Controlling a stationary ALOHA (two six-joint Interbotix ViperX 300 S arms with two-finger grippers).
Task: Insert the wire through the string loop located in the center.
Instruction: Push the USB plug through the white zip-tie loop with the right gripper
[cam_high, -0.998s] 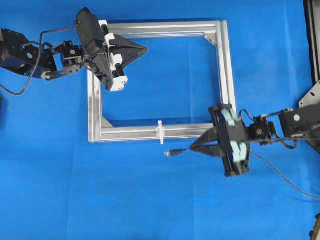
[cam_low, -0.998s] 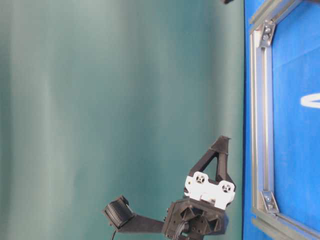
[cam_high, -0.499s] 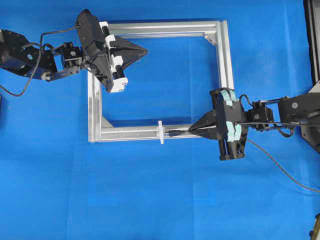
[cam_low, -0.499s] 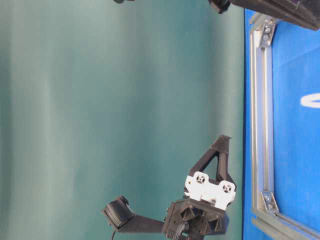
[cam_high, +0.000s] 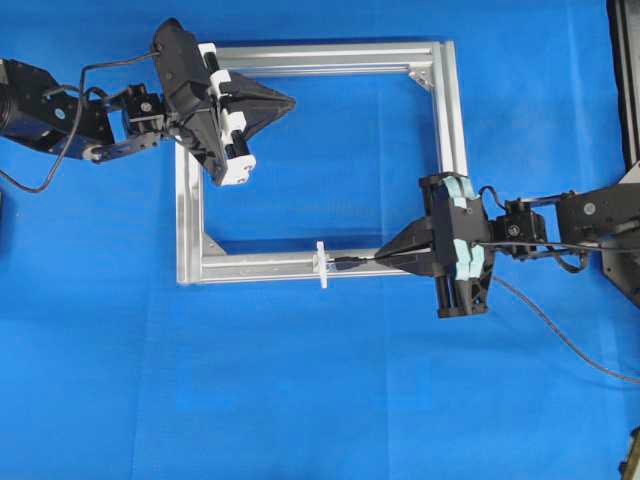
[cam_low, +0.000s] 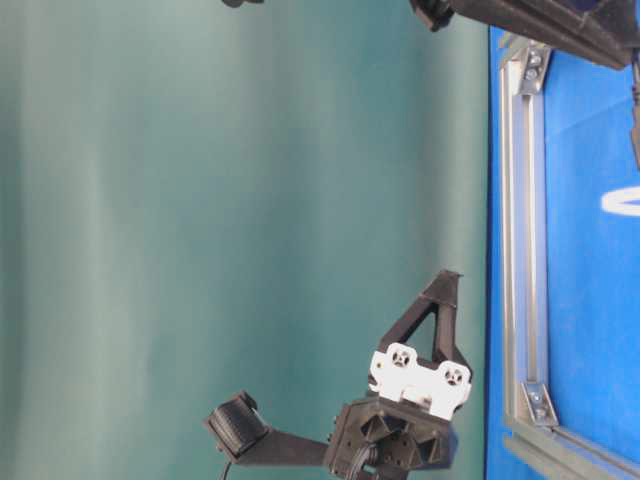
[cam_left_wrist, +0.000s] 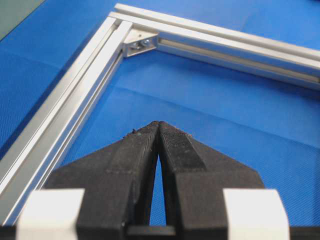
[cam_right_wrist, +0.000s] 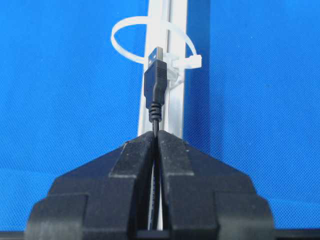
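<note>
The right gripper (cam_high: 383, 260) is clamped on the wire (cam_right_wrist: 156, 87), with its two black fingers (cam_right_wrist: 135, 160) pressed together around the thin cable just behind the plug. The plug sticks out in front of the fingertips, above the lower bar of the aluminium frame (cam_high: 270, 266), and it points at the string loop (cam_right_wrist: 150, 42). In the right wrist view the metal tip of the plug stands in front of the white loop, but I cannot tell whether it has already entered the loop or is only near it. From overhead the loop is a small white cross on the middle of the lower bar (cam_high: 321, 264), and the plug tip (cam_high: 345, 265) is just beside it on its right. The rest of the wire runs behind the right gripper over the blue table (cam_high: 300, 400) toward the right edge, where it is cut off. The left gripper (cam_high: 288, 100) is closed and holds nothing; its fingertips (cam_left_wrist: 159, 131) touch each other above the blue surface inside the upper left corner of the frame. In the table-level view the left gripper (cam_low: 447, 282) is seen against a green backdrop (cam_low: 200, 200), and of the right arm only a dark part appears at the top edge, so little can be read there.
</note>
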